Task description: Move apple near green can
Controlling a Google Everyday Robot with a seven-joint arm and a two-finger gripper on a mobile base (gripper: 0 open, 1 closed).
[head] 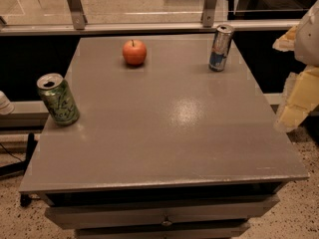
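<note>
Yellowish-white gripper (299, 91) sits at the right edge of view, beside the table's right side, clear of all 3 items; it is open. Grey table (164, 133) top, faint glare near the middle. Blue-and-silver can (221, 48) upright at far right, nearest the gripper. Apple (134, 52) at the far side, left of centre, stem up, well apart from both cans. Green can (58, 99) upright at the left edge, nearer the front

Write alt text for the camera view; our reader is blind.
An apple sits at the back of a grey table, far from the green can at the left edge. A blue-and-silver can stands back right; the gripper hangs off the right side.
</note>
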